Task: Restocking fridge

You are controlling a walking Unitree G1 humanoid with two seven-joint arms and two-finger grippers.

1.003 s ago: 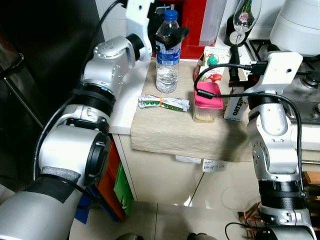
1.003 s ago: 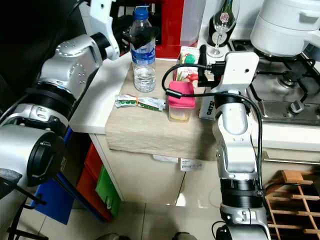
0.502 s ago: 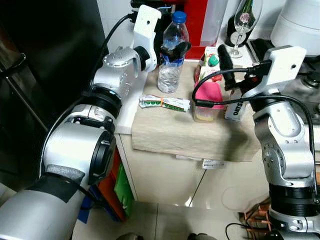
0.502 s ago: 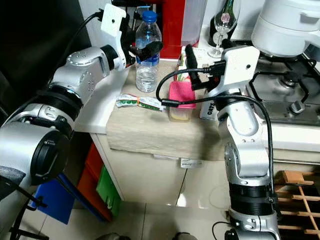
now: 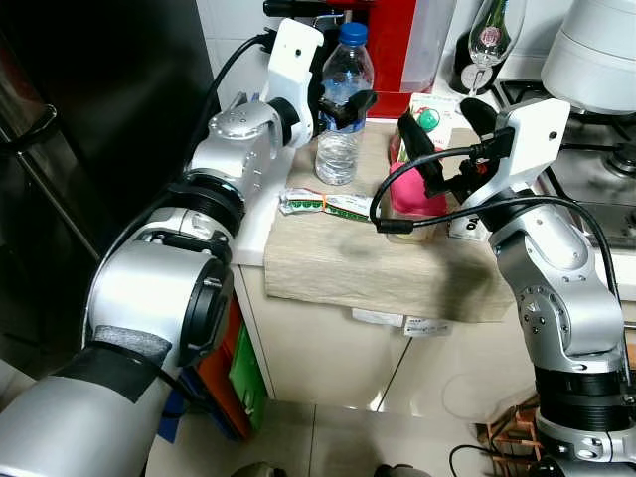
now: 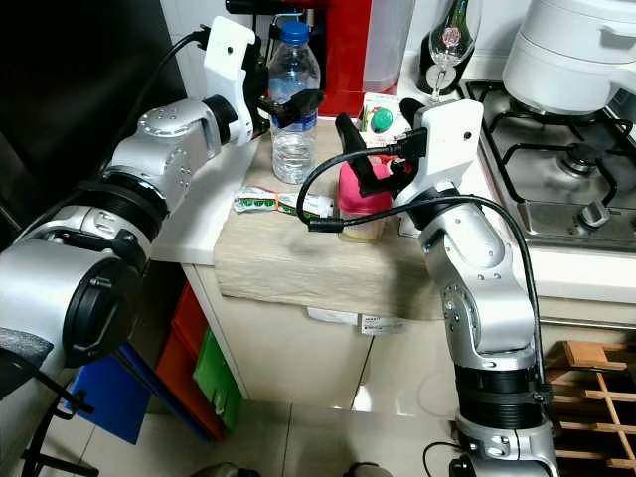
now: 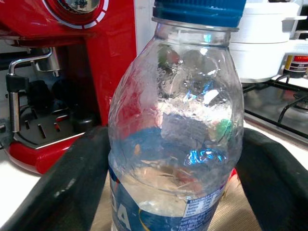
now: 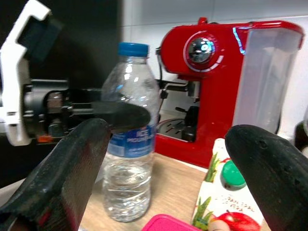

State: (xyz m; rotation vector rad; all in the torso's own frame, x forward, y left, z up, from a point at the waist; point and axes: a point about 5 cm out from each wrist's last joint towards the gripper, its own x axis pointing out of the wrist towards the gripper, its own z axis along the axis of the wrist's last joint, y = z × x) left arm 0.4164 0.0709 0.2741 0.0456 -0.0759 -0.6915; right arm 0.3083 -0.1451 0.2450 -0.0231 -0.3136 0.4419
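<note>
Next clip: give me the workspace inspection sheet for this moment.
Surface: beige cloth over the counter corner.
Job's things: water bottle upright; pink-lidded container; juice carton; green snack packet lying flat.
Clutter: red coffee machine, wine glass.
Grippers: left gripper straddles the bottle; right gripper open above the container.
Cables: black cable loops off the right arm.
Surroundings: gas hob.

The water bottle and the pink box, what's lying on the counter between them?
A green-and-white wrapped snack packet lies flat on the beige mat between the water bottle and the pink-lidded box, seen in both eye views.
</note>
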